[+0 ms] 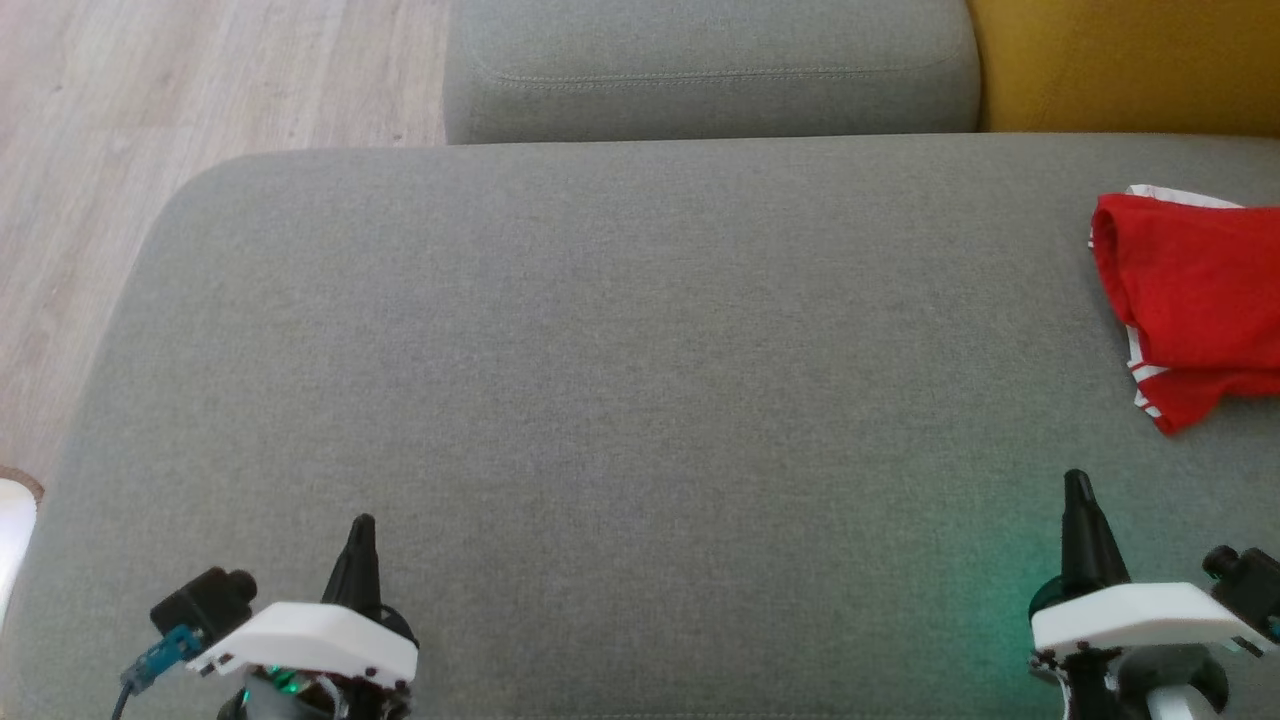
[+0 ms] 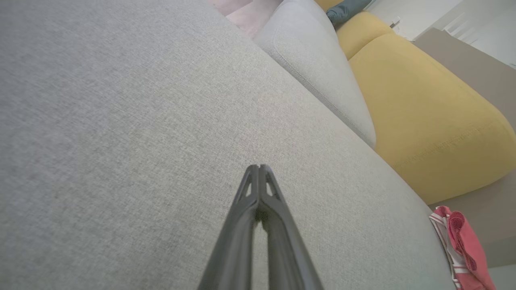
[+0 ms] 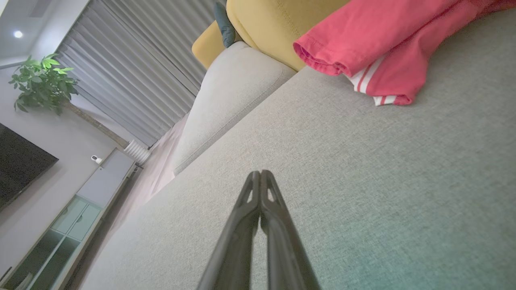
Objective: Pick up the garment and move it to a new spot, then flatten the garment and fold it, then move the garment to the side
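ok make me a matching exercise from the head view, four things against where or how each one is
Things:
1. red garment
2. left gripper
3. yellow cushion
4. wooden floor

Place or state, in the head view:
a. top right corner
b. lower left, jaws shut and empty
c. crumpled at the right edge
d. upper left corner

Pairs: 1-c, 2-b, 3-a, 4-d

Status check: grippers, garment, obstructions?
Left gripper shut, empty. Right gripper shut, empty. Red garment bunched on grey cushion, right side. Nothing in the way.
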Available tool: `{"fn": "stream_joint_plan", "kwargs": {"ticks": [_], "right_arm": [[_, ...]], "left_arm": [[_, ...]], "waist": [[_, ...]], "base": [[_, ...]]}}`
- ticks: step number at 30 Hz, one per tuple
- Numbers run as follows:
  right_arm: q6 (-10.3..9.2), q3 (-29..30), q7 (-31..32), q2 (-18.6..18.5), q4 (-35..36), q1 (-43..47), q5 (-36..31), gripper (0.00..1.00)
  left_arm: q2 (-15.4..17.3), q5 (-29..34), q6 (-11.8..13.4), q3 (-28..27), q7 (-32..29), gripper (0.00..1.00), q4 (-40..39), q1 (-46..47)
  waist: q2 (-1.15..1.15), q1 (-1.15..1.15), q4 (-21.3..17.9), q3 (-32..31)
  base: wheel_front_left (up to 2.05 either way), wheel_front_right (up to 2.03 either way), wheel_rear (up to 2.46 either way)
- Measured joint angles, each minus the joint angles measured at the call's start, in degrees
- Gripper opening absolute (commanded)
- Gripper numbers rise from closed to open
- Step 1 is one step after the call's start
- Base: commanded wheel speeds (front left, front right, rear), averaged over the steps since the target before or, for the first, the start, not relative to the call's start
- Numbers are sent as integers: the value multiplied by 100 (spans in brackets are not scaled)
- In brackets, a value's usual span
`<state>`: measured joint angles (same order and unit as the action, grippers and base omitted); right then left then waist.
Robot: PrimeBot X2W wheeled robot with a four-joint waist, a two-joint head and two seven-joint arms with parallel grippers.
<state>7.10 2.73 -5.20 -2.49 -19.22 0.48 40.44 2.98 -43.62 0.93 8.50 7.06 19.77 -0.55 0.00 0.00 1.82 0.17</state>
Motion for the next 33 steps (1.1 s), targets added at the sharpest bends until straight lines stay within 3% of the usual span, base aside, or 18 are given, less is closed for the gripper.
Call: {"fn": "stream_joint_plan", "kwargs": {"ticks": [33], "right_arm": [[0, 194, 461, 0, 109, -120, 2081, 0]], "left_arm": [[3, -2000, -323, -436, -502, 0, -135, 112]], "waist": [[0, 0, -75, 1]], "base": [[0, 0, 0]]}}
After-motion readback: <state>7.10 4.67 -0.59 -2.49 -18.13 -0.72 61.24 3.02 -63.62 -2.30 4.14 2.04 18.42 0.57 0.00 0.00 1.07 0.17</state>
